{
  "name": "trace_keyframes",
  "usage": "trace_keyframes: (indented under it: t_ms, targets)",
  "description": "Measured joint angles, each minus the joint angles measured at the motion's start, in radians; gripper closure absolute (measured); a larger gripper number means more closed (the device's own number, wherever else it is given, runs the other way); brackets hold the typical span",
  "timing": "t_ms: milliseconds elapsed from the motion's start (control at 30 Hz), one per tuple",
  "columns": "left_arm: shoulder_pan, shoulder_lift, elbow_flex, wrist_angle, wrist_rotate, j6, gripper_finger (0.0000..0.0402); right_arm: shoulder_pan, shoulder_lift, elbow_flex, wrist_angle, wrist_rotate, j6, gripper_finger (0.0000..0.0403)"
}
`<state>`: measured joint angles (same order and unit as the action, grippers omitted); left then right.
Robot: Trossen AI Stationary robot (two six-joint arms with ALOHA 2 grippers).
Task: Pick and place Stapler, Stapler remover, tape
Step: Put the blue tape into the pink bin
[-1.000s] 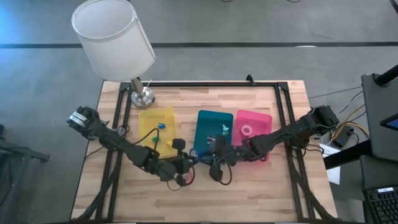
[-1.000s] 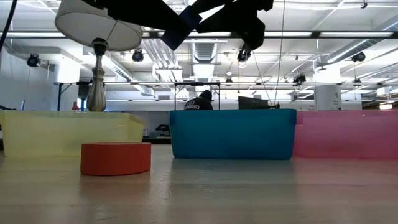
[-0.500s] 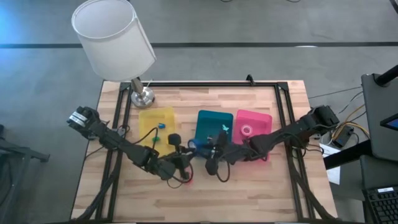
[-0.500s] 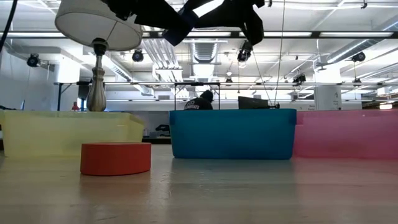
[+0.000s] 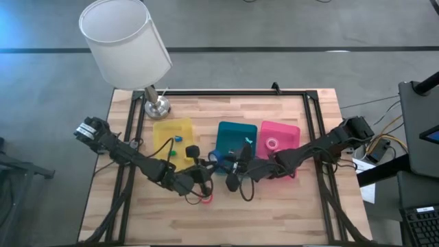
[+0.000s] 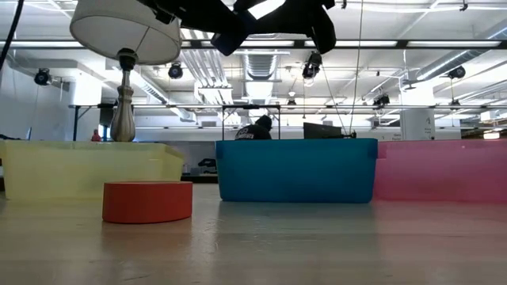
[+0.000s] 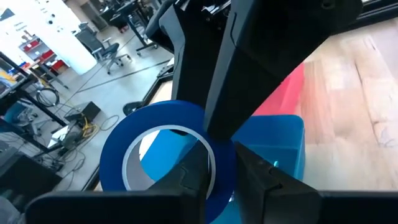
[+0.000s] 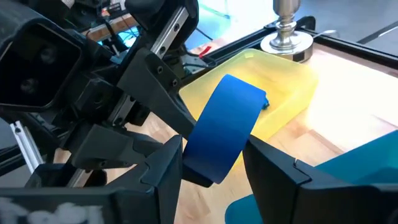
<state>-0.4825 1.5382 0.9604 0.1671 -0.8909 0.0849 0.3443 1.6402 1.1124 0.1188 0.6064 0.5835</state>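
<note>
Both arms have been drawing back from the near side of the bench (image 5: 274,213) toward the trays. They are carrying the blue tape roll (image 7: 165,158) with them and leaving the red tape roll (image 6: 147,201) in the open. That red roll is lying flat on the wood where it was a second ago, nearer than the trays and just near of the two hands.

Right now the left hand (image 7: 219,155) is pinching the wall of the blue tape roll, one finger (image 7: 193,177) inside the ring and the other outside. It is holding the roll up off the bench. The right hand (image 8: 214,146) is meeting it from the opposite side and straddling the same roll edge-on. I cannot tell whether that hand is clamping the roll or merely sitting around it. The pair are hanging above the near edge of the trays, about where the yellow tray (image 5: 184,125) is giving way to the teal tray (image 5: 223,130).

Three trays are sitting side by side across the middle of the bench, yellow on the left, teal in the centre, and the pink tray (image 5: 293,130) on the right. A pink tape ring (image 5: 272,143) is lying inside the pink one. A few small bits are resting in the yellow and teal trays, too small to name.

A lamp (image 5: 123,41) is standing at the far left corner. Beyond the bench, a person (image 6: 253,131) is sitting in the room.
</note>
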Motion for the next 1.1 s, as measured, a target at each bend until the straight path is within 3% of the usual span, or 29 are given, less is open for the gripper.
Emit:
trace_keyframes:
  t_ms: [333,633,1100]
  targets:
    - [0.002,0.000,0.000,0.072,-0.001,-0.013,0.0344,0.000,0.000,0.004,0.040,0.009,0.025,0.0242]
    - [0.007,0.002,0.000,0.106,-0.005,-0.019,0.0343,0.002,-0.001,-0.006,0.056,0.085,0.010,0.0258]
    - [0.025,0.002,0.000,0.112,-0.010,-0.085,0.0314,0.000,-0.001,-0.007,0.043,0.097,-0.011,0.0275]
